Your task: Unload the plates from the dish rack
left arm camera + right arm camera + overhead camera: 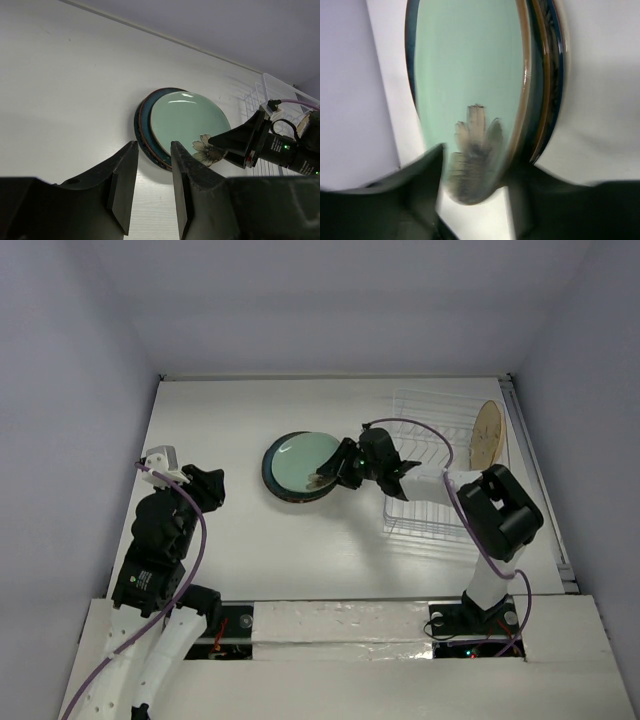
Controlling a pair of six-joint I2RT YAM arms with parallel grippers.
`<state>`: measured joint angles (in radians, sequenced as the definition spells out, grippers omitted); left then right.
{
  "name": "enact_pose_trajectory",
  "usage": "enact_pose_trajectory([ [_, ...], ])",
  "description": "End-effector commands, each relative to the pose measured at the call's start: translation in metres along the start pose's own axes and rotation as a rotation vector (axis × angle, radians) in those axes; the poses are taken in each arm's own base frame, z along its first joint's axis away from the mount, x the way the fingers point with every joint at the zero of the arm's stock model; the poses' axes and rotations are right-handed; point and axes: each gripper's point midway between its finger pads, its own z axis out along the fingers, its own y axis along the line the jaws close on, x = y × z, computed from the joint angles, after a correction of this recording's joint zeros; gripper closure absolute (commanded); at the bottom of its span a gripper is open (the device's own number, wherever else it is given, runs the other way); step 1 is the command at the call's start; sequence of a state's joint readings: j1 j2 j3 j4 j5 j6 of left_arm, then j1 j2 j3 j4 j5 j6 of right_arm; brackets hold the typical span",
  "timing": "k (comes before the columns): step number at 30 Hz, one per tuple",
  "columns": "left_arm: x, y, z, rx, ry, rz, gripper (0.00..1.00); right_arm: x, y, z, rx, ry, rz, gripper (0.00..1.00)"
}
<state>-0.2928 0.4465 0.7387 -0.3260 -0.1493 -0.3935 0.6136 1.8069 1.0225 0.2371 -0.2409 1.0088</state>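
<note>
Now R pincer [320,480] grips pale green plate [300,462] edge.

Glossy glaze on the pale green plate [185,120], bright highlight near its upper rim, smooth all over. Same wet-looking shine on the dark plates [141,122] underneath. Thin pale wire for the dish rack [418,525], faintly shiny. Duller finish on the tan plate [487,434] standing in it. Matt white table [240,530], smooth. Looks like matt black plastic on the left gripper [152,150], hard and plain.
</note>
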Motion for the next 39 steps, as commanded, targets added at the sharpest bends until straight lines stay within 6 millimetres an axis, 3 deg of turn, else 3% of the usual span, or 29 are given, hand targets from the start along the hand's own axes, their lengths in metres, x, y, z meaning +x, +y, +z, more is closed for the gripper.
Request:
enact_pose_trajectory([
  [1,-0.009,-0.004,0.0,0.026,-0.044,0.001,0.7,-0.003,0.032,-0.009,-0.077,-0.027,-0.088,0.37],
  [2,-0.01,-0.005,-0.001,0.027,-0.047,0.0,0.7,-0.002,0.021,-0.01,-0.022,-0.021,-0.109,0.33],
  [4,-0.01,-0.005,-0.001,0.03,-0.049,0.0,0.7,0.001,0.021,-0.015,0.017,-0.01,-0.139,0.24],
  [7,-0.011,-0.005,-0.002,0.029,-0.051,0.0,0.7,-0.001,0.024,-0.021,0.049,-0.012,-0.2,0.16],
  [10,-0.011,-0.005,-0.002,0.029,-0.054,-0.001,0.7,0.008,0.013,-0.032,0.141,0.029,-0.29,0.1],
  [14,-0.012,-0.005,-0.003,0.032,-0.056,-0.003,0.7,0.02,-0.006,-0.057,0.248,0.084,-0.407,0.08],
  [18,-0.013,-0.005,-0.004,0.034,-0.061,-0.004,0.7,0.013,-0.007,-0.091,0.287,0.048,-0.46,0.09],
  [20,-0.013,-0.005,-0.004,0.034,-0.062,-0.003,0.7,0.001,0.002,-0.116,0.304,-0.011,-0.485,0.19],
  [21,-0.013,-0.006,-0.004,0.035,-0.06,-0.001,0.7,-0.015,0.004,-0.129,0.346,-0.089,-0.498,0.28],
  [22,-0.013,-0.006,-0.004,0.036,-0.063,-0.003,0.7,-0.031,0.018,-0.151,0.338,-0.179,-0.5,0.59],
  [23,-0.013,-0.006,-0.004,0.036,-0.063,-0.001,0.7,-0.043,0.015,-0.168,0.384,-0.235,-0.49,0.76],
  [24,-0.013,-0.006,-0.004,0.038,-0.062,-0.001,0.7,-0.07,0.013,-0.189,0.46,-0.361,-0.474,0.94],
  [25,-0.013,-0.006,-0.004,0.038,-0.063,-0.003,0.7,-0.095,0.005,-0.212,0.523,-0.457,-0.433,1.0],
  [27,-0.014,-0.007,-0.005,0.045,-0.065,-0.002,0.7,-0.13,-0.016,-0.265,0.69,-0.645,-0.383,1.0],
  [30,-0.013,-0.008,-0.005,0.049,-0.063,-0.001,0.7,-0.167,-0.051,-0.329,0.905,-0.815,-0.292,1.0],
  [32,-0.014,-0.008,-0.005,0.053,-0.065,0.001,0.7,-0.183,-0.07,-0.359,0.995,-0.871,-0.245,0.92],
  [33,-0.013,-0.008,-0.004,0.053,-0.063,0.001,0.7,-0.187,-0.076,-0.367,1.024,-0.884,-0.236,0.82],
  [34,-0.012,-0.008,-0.004,0.052,-0.06,0.001,0.7,-0.19,-0.082,-0.372,1.05,-0.886,-0.232,0.49],
  [36,-0.011,-0.01,-0.004,0.061,-0.054,0.003,0.7,-0.197,-0.101,-0.374,1.126,-0.845,-0.223,0.25],
  [37,-0.01,-0.01,-0.004,0.061,-0.051,0.005,0.7,-0.198,-0.107,-0.373,1.15,-0.827,-0.222,0.17],
  [39,-0.01,-0.01,-0.003,0.06,-0.052,0.003,0.7,-0.202,-0.123,-0.369,1.188,-0.788,-0.22,0.17],
])
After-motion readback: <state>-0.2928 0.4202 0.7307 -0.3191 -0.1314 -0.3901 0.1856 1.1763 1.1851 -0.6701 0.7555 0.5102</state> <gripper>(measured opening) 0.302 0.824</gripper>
